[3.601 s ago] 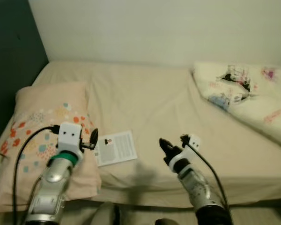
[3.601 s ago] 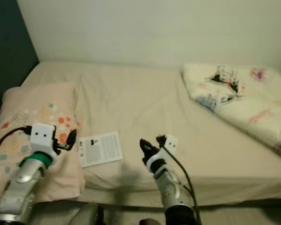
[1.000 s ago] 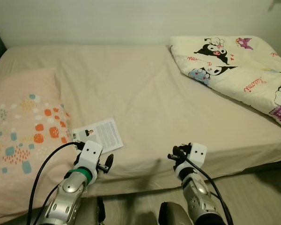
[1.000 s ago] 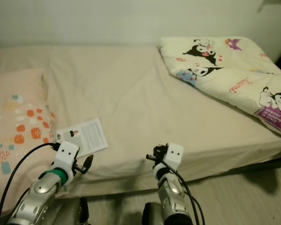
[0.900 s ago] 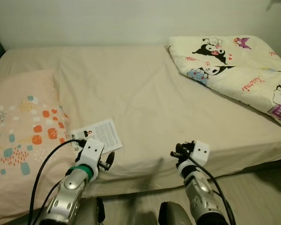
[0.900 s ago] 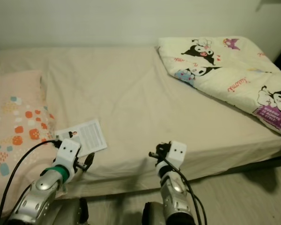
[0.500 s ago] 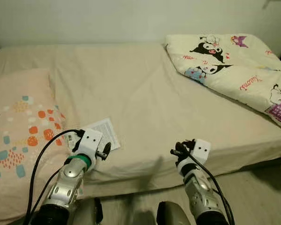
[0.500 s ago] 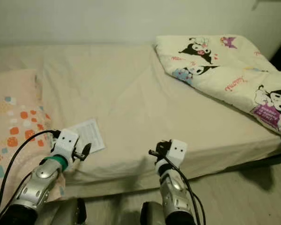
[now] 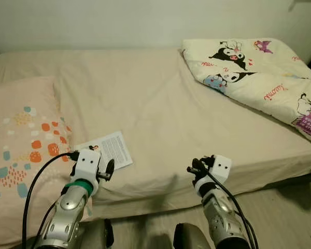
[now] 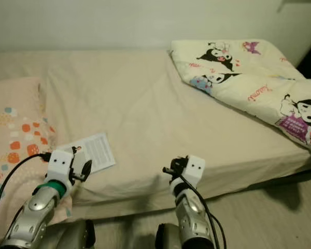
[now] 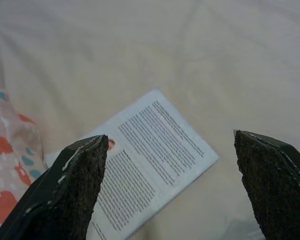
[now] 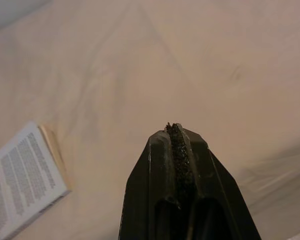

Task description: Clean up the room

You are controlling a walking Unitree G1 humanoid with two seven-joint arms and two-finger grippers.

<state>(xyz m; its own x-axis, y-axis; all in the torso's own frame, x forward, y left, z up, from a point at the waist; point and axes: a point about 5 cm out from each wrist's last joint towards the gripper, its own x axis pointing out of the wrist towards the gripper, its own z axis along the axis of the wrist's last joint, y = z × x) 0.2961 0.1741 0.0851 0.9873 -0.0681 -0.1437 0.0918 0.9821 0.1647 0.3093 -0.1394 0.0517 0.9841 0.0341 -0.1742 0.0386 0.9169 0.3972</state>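
Tidying appears barely begun: a book lies loose on the bed (image 9: 155, 98) near its front edge, just beside the patterned pillow (image 9: 18, 145), and nothing is held. The left tool (image 11: 172, 187) hovers over the book with fingers spread wide apart and empty; the right tool (image 12: 176, 137) is pressed closed on nothing, above bare sheet to the right of the book. Picking up the book looks like the step in hand; the rumpled quilt (image 9: 259, 78) on the right end of the bed remains unstraightened. The book has many pages and a cover with dense text. The sheet is soft beige cloth, lightly creased. The quilt is puffy, cream, cartoon-printed.
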